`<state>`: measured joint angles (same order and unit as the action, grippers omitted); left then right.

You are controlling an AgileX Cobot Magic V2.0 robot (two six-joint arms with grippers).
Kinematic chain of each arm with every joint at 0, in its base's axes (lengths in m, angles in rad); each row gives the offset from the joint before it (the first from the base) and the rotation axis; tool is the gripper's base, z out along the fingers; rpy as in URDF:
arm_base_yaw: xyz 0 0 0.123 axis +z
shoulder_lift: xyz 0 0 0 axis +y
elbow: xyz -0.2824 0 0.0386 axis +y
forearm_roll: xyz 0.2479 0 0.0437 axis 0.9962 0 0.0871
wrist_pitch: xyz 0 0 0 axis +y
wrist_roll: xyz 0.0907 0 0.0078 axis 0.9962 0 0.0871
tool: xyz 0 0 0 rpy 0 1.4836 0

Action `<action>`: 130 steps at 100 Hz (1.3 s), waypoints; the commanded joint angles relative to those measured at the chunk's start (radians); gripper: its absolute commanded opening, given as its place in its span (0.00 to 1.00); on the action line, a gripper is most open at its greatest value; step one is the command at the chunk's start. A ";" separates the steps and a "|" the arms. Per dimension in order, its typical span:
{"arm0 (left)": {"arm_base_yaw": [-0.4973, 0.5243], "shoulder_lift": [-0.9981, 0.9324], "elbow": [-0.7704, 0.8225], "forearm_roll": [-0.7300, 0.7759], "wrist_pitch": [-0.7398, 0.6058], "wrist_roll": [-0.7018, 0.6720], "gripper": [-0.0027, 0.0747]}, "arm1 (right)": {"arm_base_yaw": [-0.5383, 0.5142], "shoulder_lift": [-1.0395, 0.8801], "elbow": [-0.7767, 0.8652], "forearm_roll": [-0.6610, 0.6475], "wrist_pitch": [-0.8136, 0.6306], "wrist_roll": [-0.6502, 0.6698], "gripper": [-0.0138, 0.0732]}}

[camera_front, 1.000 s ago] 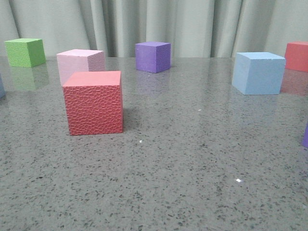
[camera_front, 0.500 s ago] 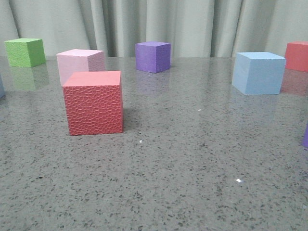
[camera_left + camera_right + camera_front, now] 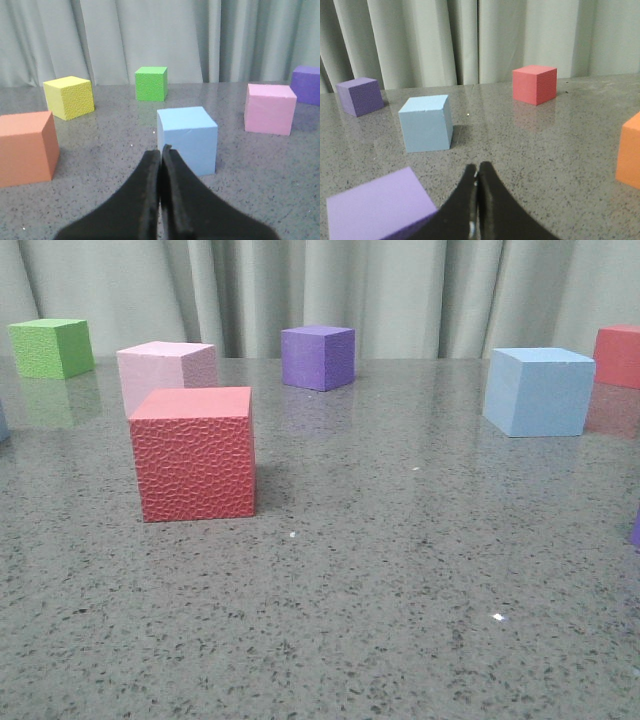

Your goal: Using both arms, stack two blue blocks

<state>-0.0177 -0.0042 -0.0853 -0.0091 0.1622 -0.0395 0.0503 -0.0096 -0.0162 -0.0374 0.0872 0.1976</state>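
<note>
One pale blue block (image 3: 538, 390) stands on the grey table at the right in the front view; it also shows in the right wrist view (image 3: 426, 122), ahead of my right gripper (image 3: 478, 167) and apart from it. The right gripper is shut and empty. The other pale blue block (image 3: 187, 140) stands just beyond my left gripper (image 3: 161, 150), which is shut and empty, its tips low in front of the block's near face. In the front view only a blue sliver (image 3: 2, 425) shows at the left edge. Neither gripper appears in the front view.
A red textured cube (image 3: 193, 453), pink cube (image 3: 165, 370), purple cube (image 3: 318, 357), green cube (image 3: 52, 348) and red cube (image 3: 618, 355) stand on the table. A lilac cube (image 3: 375, 210) lies beside the right gripper, an orange cube (image 3: 630, 150) on its other side. A yellow cube (image 3: 69, 97) and an orange-red cube (image 3: 25, 147) are near the left gripper.
</note>
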 commanded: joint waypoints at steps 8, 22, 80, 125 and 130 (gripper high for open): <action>0.003 0.092 -0.180 -0.011 0.049 -0.002 0.01 | -0.003 0.072 -0.176 -0.002 0.071 -0.006 0.09; 0.003 0.217 -0.314 -0.021 0.115 -0.002 0.01 | -0.003 0.182 -0.342 -0.002 0.229 -0.006 0.09; 0.003 0.629 -0.616 -0.101 0.184 -0.002 0.08 | -0.003 0.571 -0.731 -0.002 0.499 -0.006 0.14; 0.003 0.636 -0.616 -0.105 0.182 -0.001 0.85 | -0.003 0.576 -0.732 -0.002 0.485 -0.006 0.90; 0.003 0.636 -0.616 -0.105 0.182 -0.001 0.85 | -0.003 0.576 -0.732 -0.002 0.475 -0.006 0.90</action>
<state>-0.0177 0.6242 -0.6633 -0.1020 0.4199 -0.0395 0.0503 0.5567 -0.7109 -0.0353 0.6465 0.1993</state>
